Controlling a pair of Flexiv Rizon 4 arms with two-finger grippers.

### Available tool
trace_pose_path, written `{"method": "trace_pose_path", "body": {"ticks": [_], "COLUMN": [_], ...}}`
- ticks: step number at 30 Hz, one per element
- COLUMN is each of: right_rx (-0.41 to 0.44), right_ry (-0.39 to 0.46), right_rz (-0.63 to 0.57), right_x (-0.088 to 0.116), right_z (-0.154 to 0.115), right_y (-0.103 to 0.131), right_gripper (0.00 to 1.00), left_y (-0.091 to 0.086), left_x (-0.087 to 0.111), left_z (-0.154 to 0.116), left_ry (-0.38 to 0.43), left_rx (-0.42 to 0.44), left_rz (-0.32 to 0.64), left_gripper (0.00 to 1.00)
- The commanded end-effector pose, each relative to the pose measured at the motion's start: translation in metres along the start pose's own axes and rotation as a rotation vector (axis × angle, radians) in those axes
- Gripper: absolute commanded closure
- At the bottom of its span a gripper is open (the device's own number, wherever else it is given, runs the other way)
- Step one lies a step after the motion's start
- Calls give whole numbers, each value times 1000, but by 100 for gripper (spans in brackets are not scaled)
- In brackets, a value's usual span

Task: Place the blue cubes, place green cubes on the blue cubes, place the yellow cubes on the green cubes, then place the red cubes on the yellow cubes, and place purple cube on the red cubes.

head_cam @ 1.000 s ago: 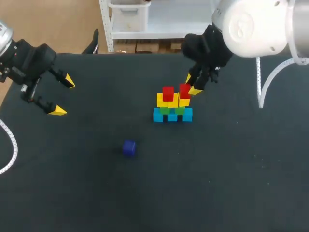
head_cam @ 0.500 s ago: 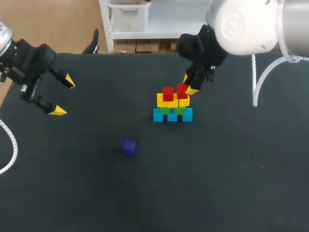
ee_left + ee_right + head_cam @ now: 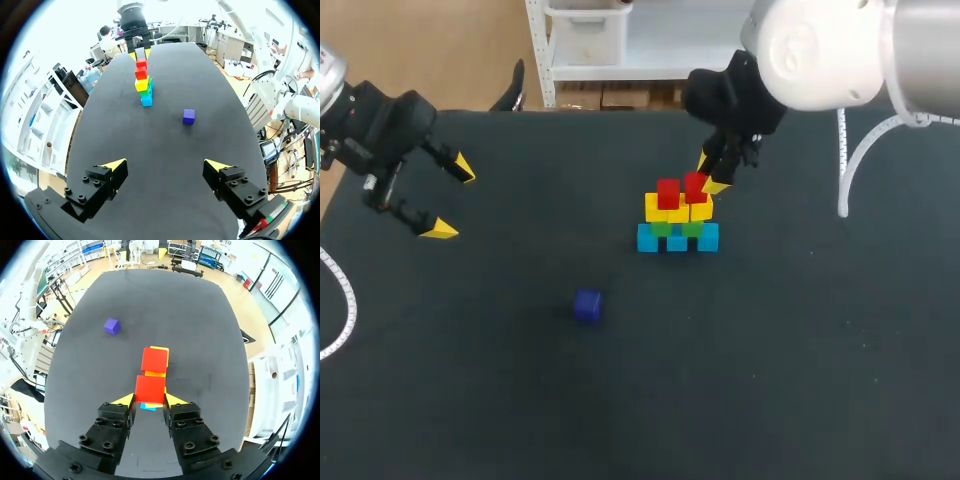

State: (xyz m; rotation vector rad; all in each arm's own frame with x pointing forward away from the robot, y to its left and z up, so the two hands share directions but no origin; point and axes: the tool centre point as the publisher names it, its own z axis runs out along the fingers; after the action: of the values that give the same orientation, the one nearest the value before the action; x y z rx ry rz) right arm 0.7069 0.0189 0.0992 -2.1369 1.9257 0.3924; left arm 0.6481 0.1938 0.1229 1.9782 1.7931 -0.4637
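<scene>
The left gripper (image 3: 453,198) hangs over the far left of the black table (image 3: 770,380). Its jaws are spread wide with nothing between them. In its own wrist view (image 3: 165,165) only bare tabletop lies between the two yellow tips.

The purple cube (image 3: 587,306) sits alone on the table, in front of the stack and to its left, well apart from it and from both grippers. It also shows in both wrist views (image 3: 188,116) (image 3: 111,325).

Near the middle of the table stands the stack. A row of blue cubes (image 3: 677,240) touches the table, and green cubes (image 3: 663,228) rest on them. Yellow cubes (image 3: 678,211) lie on the green. A second red cube (image 3: 668,193) rests on the left part of the yellow layer.

Just to its right is the red cube (image 3: 696,187), on the right part of the yellow layer. The right gripper (image 3: 710,173) comes down from the upper right. Its jaws are narrowed to the cube's width, and in the right wrist view the tips (image 3: 149,400) press the two opposite sides of the red cube (image 3: 150,389). The second red cube (image 3: 155,359) is just ahead of it.
</scene>
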Motion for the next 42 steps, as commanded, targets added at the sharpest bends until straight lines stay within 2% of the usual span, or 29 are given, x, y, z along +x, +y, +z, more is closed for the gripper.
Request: {"method": "trace_pose_path", "body": {"ticks": [1, 37, 41, 42], "right_rx": [-5, -19, -21, -22], "right_ry": [-1, -3, -4, -5], "right_rz": [2, 19, 22, 22], "right_x": [0, -2, -1, -1], "right_z": [1, 10, 11, 11], "right_y": [-2, -7, -6, -6], "right_gripper": [100, 100, 92, 86], "left_y": [0, 0, 0, 0], "left_x": [2, 2, 2, 2], "left_z": [0, 0, 0, 0], "left_ry": [-4, -4, -4, -4], "left_rx": [0, 0, 0, 0], "left_rz": [4, 4, 4, 4], "left_gripper": [0, 0, 0, 0]}}
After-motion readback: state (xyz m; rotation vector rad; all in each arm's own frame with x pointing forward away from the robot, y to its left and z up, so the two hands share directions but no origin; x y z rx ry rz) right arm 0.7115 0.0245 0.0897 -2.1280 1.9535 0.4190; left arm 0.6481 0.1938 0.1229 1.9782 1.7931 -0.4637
